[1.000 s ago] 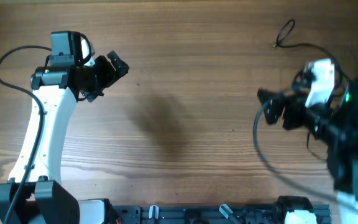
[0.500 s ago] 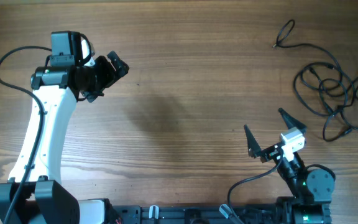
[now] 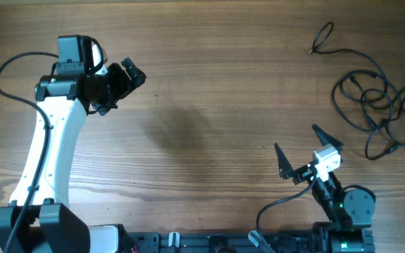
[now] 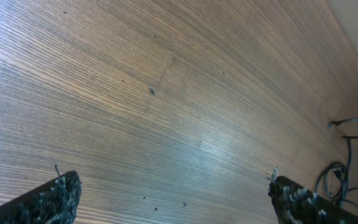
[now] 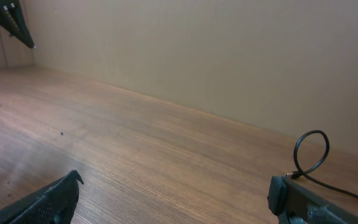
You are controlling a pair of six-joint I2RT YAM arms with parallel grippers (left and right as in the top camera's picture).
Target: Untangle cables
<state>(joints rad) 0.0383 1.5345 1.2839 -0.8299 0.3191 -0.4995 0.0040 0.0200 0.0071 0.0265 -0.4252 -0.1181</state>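
Observation:
The cables (image 3: 375, 105) are thin black cords lying in a loose tangle on the wooden table at the far right, with one looped end (image 3: 322, 39) trailing toward the back. My left gripper (image 3: 126, 86) hovers open at the back left, far from them; its wrist view shows bare wood between the fingers (image 4: 48, 200) and the cables (image 4: 347, 171) at the right edge. My right gripper (image 3: 295, 138) stands open near the front right, well short of the tangle. In its wrist view only a cable loop (image 5: 309, 152) shows beyond the right finger (image 5: 303, 200).
The left arm's white link (image 3: 48, 154) runs from the front left toward the back. Both arm bases sit along the front edge (image 3: 259, 242). A plain wall (image 5: 197, 56) rises behind the table.
The right arm has drawn back from beside the tangle at the right to the front edge, leaving the cables on the table. The left arm has stayed still.

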